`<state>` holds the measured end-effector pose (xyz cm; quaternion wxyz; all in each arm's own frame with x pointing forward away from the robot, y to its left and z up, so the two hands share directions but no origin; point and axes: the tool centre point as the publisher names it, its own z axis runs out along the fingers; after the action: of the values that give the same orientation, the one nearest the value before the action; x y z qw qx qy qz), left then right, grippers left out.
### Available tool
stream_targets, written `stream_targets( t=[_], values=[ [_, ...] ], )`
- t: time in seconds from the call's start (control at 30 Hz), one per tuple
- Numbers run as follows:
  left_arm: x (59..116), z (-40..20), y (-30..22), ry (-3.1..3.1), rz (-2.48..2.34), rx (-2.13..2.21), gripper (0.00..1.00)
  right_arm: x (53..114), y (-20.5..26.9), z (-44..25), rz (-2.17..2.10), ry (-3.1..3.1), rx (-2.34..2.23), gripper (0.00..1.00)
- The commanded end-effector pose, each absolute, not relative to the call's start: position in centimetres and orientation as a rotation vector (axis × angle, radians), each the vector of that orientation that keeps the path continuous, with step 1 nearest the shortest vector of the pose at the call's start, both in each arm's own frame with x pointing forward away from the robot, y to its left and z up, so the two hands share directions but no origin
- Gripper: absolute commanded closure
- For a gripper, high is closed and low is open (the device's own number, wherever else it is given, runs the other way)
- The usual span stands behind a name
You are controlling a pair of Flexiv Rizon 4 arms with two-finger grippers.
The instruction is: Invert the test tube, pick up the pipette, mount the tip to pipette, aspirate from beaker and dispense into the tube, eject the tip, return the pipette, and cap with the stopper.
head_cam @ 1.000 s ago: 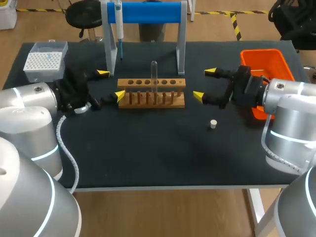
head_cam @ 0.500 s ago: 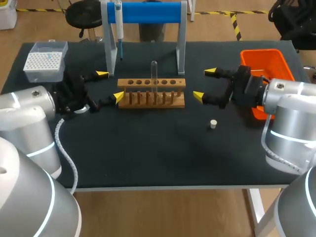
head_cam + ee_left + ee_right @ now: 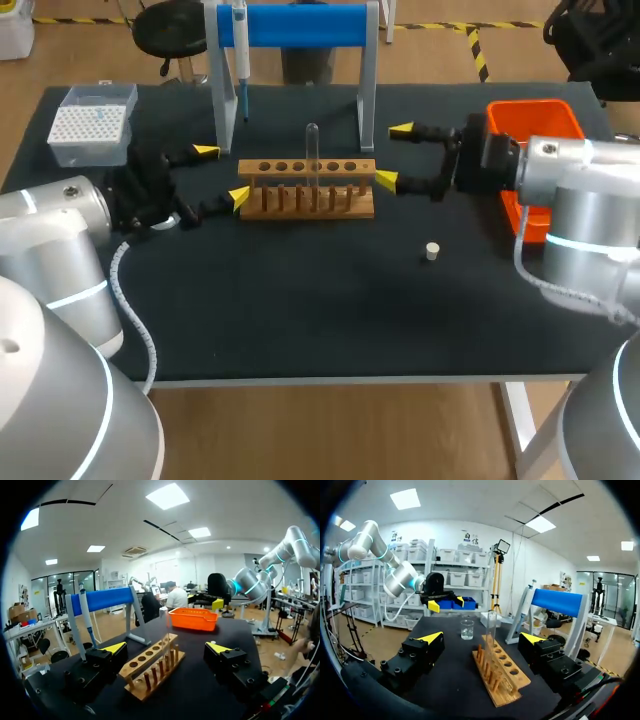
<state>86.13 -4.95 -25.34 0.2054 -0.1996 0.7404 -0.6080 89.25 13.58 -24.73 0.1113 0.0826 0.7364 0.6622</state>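
Seen from above, a black counter (image 3: 300, 300) carries a wooden test tube rack (image 3: 308, 190) near its middle. A clear test tube (image 3: 312, 150) stands upright in the rack, about halfway along its row of holes.

Behind the rack is a stand with a blue crossbar (image 3: 300, 25). A pipette (image 3: 240, 50) hangs from the left part of that bar, tip downward. A clear box of pipette tips (image 3: 92, 122) sits at the counter's far left corner. An orange bin (image 3: 535, 125) sits at the far right. A small pale stopper (image 3: 432, 251) lies on the counter in front of the rack and to its right, well apart from both.

Our left hand (image 3: 223, 173) is at the rack's left end. Its two yellow-tipped fingers are spread wide and hold nothing, and the nearer tip is just beside the rack's corner. Our right hand (image 3: 393, 156) faces it from the rack's right end. It is likewise spread wide and empty, with its nearer tip just beside the rack.

In our left wrist view, the rack runs away from us between the spread fingers, and neither finger touches it. In our right wrist view, the rack and the tube again lie ahead between the fingers. A small glass beaker (image 3: 467, 629) stands on the counter beyond the rack's far end, near our left hand.
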Motion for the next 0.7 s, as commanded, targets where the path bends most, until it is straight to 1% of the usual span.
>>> stream_targets(
  t=[0.03, 0.33, 0.7],
  values=[
    [86.1, -25.3, -5.1, 2.061, -1.691, -0.56, 0.0, 91.7, 14.7, -25.2, 2.125, 2.282, 0.04, 0.0],
    [86.1, -25.3, -5.1, 2.061, -1.691, -0.56, 0.0, 91.8, 17.2, -25.7, 2.228, 2.358, -0.171, 0.0],
    [86.1, -25.3, -5.1, 2.061, -1.691, -0.56, 0.0, 92.2, 19.4, -26.4, 2.246, 2.373, -0.226, 0.0]
  ],
)
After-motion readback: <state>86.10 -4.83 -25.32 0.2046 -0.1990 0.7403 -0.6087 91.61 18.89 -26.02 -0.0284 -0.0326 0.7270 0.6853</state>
